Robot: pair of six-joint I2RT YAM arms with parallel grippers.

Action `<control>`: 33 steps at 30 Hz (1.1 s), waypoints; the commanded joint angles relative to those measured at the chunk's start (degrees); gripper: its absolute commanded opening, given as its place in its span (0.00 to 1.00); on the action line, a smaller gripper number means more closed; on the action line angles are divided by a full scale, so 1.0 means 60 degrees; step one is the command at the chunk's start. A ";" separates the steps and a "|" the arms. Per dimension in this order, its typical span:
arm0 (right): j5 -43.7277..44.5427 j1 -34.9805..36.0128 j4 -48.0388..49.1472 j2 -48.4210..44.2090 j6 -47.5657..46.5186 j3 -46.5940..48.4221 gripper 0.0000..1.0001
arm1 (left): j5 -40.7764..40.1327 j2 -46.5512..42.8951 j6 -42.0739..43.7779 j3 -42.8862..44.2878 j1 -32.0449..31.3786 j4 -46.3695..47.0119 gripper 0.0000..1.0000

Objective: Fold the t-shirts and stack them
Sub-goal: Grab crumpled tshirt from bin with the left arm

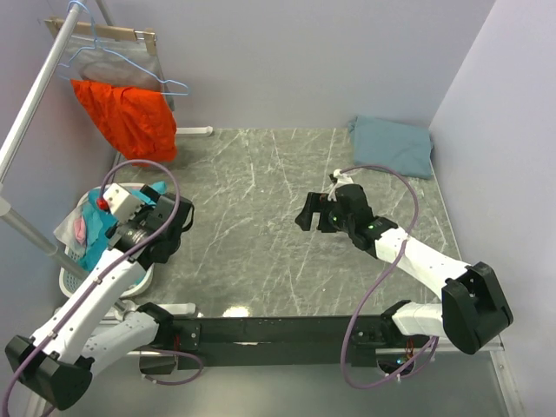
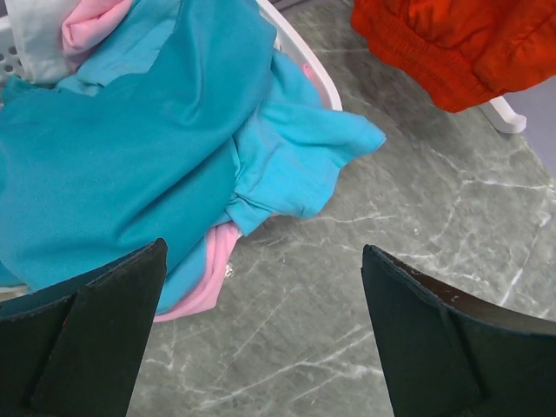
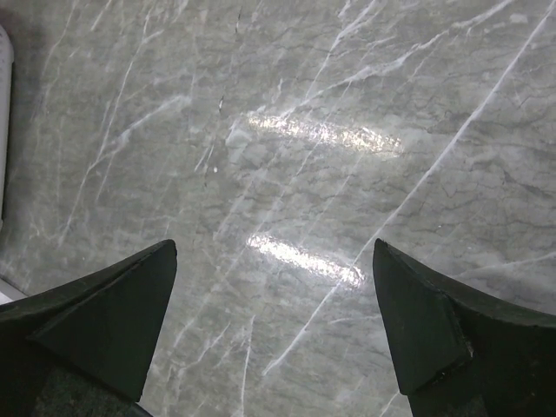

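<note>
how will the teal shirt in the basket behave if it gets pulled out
Probably floppy: the teal t-shirt lies crumpled in soft folds, so it should sag and drape rather than hold shape. It may also drag along the pink garment peeking from under it at the basket rim.

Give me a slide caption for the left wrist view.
Open left claw hovers near a teal t-shirt spilling from a white laundry basket onto the marbled table.

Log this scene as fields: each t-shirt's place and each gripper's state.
teal t-shirt: bunched in white laundry basket, spilling over rim
grey-blue t-shirt: folded, far right corner of table
left gripper: open, above teal t-shirt
right gripper: open, empty, above table
orange-red garment: hanging, far left
</note>
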 commanded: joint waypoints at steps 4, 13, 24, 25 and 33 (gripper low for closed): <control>0.0413 -0.0041 -0.0179 -0.0217 -0.0335 0.0290 1.00 | -0.0494 0.1075 -0.1107 0.0399 0.0057 -0.0985 1.00; 0.0502 -0.0056 -0.0634 -0.0129 -0.0980 0.0334 1.00 | -0.0259 0.2451 -0.1710 0.0531 0.1610 -0.1822 1.00; 0.0575 -0.0100 -0.0985 -0.0012 -0.1610 0.0525 1.00 | -0.0114 0.3976 -0.2324 0.0488 0.2987 -0.2012 0.99; 0.0633 -0.0114 -0.0985 -0.0041 -0.1610 0.0510 1.00 | -0.0099 0.3977 -0.2384 0.0415 0.3046 -0.2013 0.97; 0.0780 -0.0217 -0.1029 -0.0173 -0.1640 0.0261 1.00 | 0.0853 0.2294 0.0149 -0.0567 0.3398 0.0752 0.01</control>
